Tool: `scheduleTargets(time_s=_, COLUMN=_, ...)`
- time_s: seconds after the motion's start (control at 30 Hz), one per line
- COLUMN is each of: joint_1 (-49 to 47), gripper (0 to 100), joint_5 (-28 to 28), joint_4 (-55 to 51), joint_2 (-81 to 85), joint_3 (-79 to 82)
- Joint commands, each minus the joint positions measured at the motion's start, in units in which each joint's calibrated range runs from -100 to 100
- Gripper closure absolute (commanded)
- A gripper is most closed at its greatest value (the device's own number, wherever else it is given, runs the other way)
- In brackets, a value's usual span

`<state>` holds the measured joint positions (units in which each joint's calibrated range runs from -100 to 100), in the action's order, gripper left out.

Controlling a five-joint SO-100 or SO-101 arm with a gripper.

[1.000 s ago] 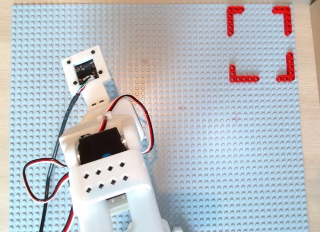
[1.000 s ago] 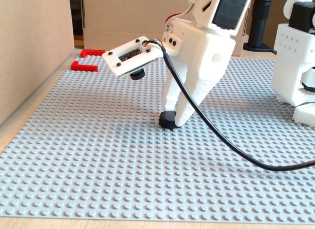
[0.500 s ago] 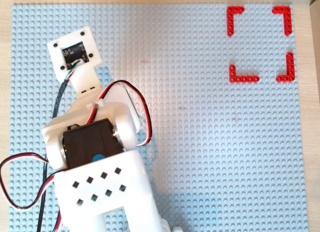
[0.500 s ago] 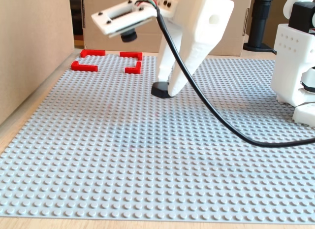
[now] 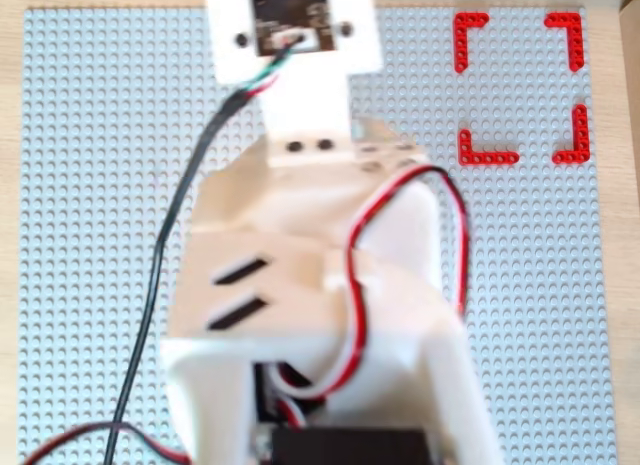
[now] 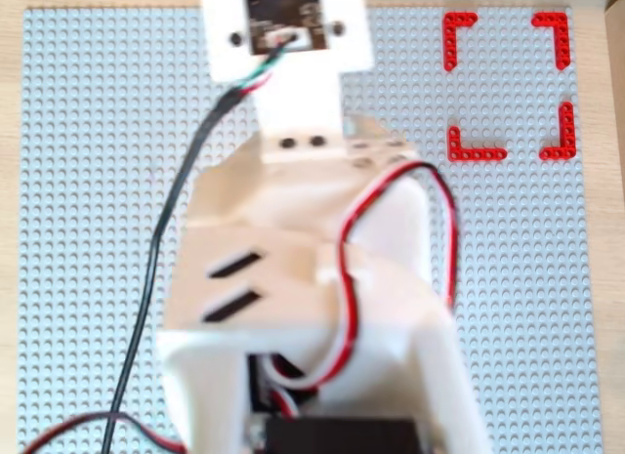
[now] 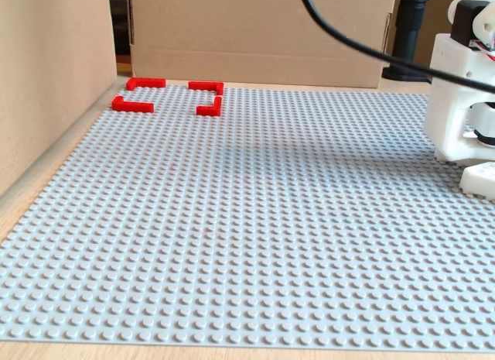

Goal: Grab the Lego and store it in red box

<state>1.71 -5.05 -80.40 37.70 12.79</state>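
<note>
White arm body (image 5: 320,305) filled both overhead views, hiding gripper; fingers' state could not be told. Small dark Lego piece not visible on grey studded baseplate (image 7: 232,221). Red corner-piece box outline (image 5: 520,85) stood empty. Judged: piece probably lifted, delivery remaining.

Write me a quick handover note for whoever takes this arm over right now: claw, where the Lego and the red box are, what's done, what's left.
Claw: hidden beneath the white arm in both overhead views and out of the fixed view, so open or shut cannot be told.
Lego: the small dark hexagonal piece shows in no view; nothing lies on the visible part of the grey studded baseplate. It may be in the claw, unconfirmed.
Red box: the square of four red L-shaped corner pieces sits at the top right of the overhead views, far left in the fixed view, and is empty.
Done: nothing stored.
Left: confirm the grasp, carry to the box, release inside.
</note>
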Motion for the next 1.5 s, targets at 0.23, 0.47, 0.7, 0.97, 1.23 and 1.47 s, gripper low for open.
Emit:
scheduleTargets(time_s=0.23, joint_1=14.3, gripper=96, joint_5=7.1, joint_4=13.6, joint_2=1.4, joint_3=4.2)
scheduleTargets(time_s=0.47, joint_1=16.4, gripper=96, joint_5=7.8, joint_4=26.1, joint_2=-2.4, joint_3=15.1)
scheduleTargets(time_s=0.7, joint_1=16.7, gripper=96, joint_5=8.4, joint_4=34.5, joint_2=-18.5, joint_3=16.2)
scheduleTargets(time_s=0.97, joint_1=17.2, gripper=96, joint_5=8.3, joint_4=36.2, joint_2=-40.1, joint_3=9.4)
scheduleTargets(time_s=1.23, joint_1=17.1, gripper=96, joint_5=8.3, joint_4=37.9, joint_2=-39.9, joint_3=6.7)
scheduleTargets(time_s=1.47, joint_1=18.3, gripper=89, joint_5=8.4, joint_4=41.4, joint_2=-37.1, joint_3=6.8)
